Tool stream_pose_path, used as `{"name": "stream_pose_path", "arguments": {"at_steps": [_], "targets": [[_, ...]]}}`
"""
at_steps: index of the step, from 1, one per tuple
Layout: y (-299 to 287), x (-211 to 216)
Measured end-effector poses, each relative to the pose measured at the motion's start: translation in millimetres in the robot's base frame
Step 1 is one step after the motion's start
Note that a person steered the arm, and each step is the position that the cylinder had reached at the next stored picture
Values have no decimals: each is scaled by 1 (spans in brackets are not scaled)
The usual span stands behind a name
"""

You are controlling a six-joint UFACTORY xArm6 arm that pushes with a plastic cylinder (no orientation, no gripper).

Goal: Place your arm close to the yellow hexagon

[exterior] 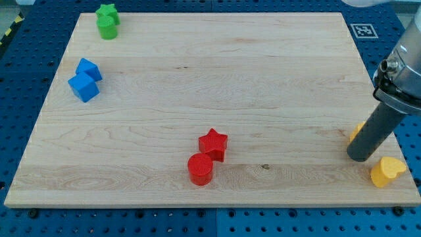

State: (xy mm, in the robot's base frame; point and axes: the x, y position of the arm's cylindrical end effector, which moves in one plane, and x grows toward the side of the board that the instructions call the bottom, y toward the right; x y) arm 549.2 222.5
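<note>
Near the surface's right edge, toward the bottom right corner: our tip stands down on the wood. No claw on this rod, so nothing to spread or pinch. A yellow block, probably the yellow hexagon, peeks out from behind the rod on its left, touching or nearly so; mostly hidden. A yellow heart lies just right of the tip, toward the bottom edge. We judge the target sits just above the tip, on its left.
</note>
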Motion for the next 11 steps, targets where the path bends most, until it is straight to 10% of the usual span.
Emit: {"name": "stream_pose_path", "arguments": {"at_steps": [3, 5, 11], "targets": [[-6, -87], [122, -36], [54, -28]]}}
